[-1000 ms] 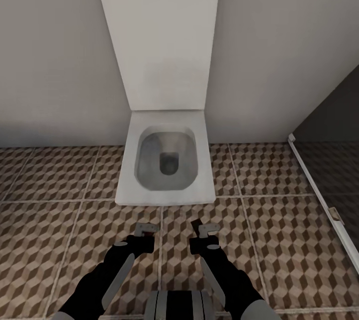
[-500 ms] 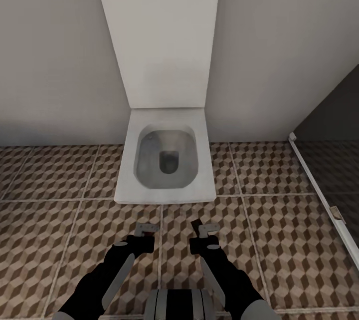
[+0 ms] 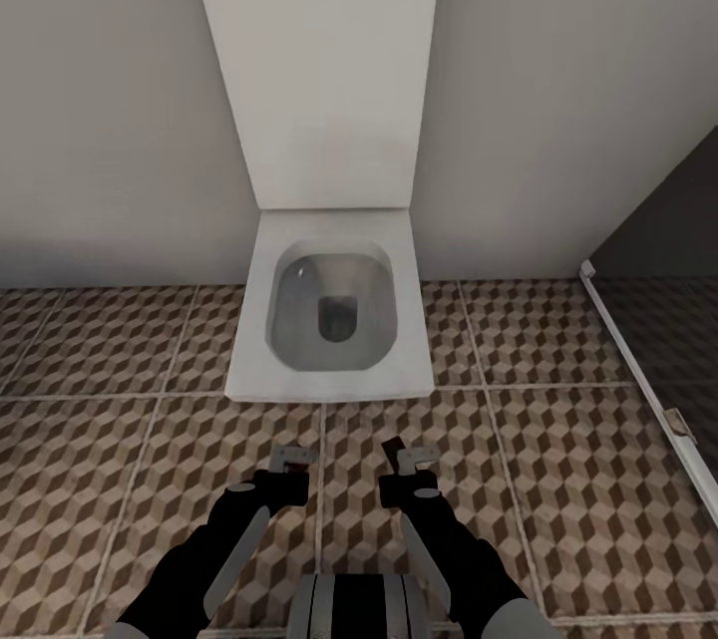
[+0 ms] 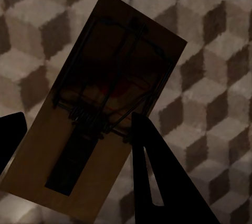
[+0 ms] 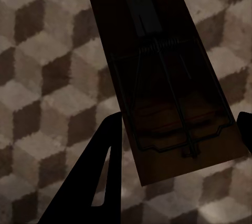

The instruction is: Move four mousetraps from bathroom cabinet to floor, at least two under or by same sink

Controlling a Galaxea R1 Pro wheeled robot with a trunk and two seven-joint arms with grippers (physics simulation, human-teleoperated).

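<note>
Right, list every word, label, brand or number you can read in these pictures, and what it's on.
None: no readable text anywhere.
Mousetrap in the left gripper: bare wood, wire, a red spot, no print.
Mousetrap in the right gripper: no print.
Toilet, wall and floor tiles: pattern only, no lettering.

Both black arms reach forward toward twelve o'clock, side by side. The left gripper (image 3: 291, 461) is closed on a mousetrap (image 4: 100, 114). The right gripper (image 3: 407, 457) is closed on another mousetrap (image 5: 163, 72)
</note>
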